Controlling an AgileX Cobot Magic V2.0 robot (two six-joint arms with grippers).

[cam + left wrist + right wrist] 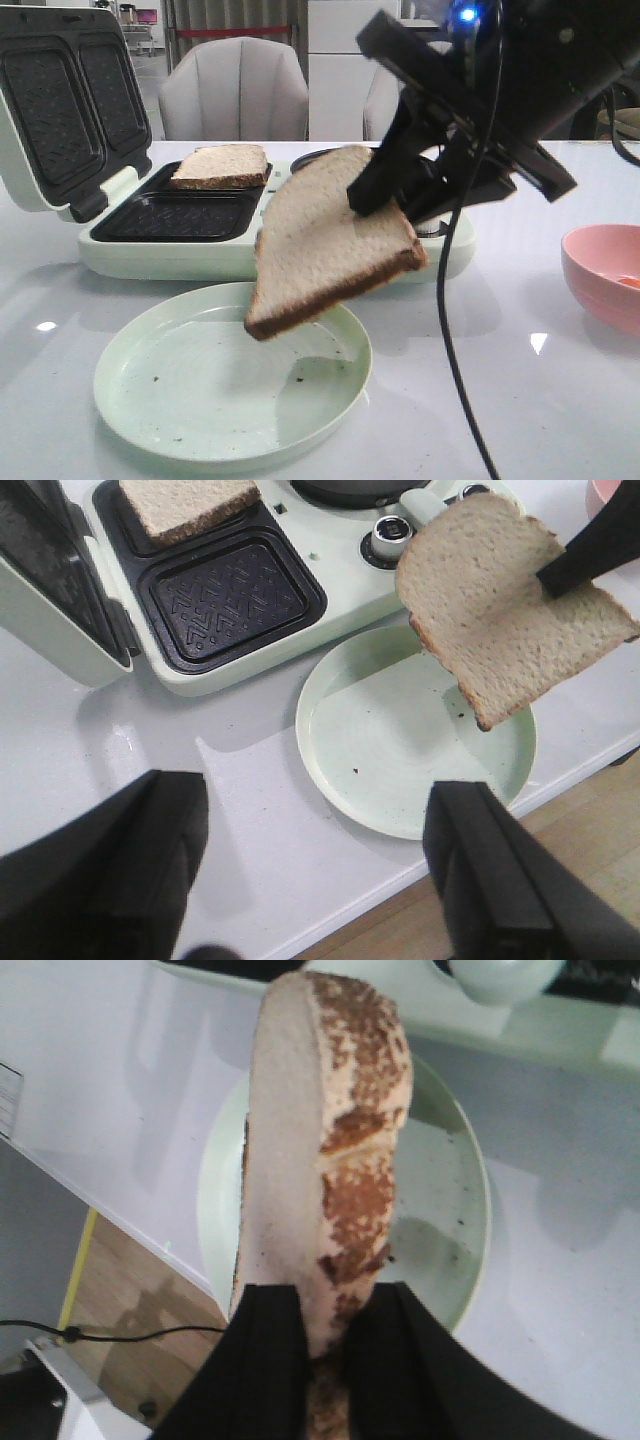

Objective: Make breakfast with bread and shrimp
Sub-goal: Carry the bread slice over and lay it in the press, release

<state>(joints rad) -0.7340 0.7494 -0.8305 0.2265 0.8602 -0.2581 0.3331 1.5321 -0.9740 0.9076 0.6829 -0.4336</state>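
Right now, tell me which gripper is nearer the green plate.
Right. The right gripper holds a bread slice directly above the green plate; the left gripper hangs open, farther back from it.

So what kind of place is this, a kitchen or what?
Probably an office or lab set up as a breakfast station, not a real kitchen: a sandwich maker and plate sit on a white table, with padded chairs behind.
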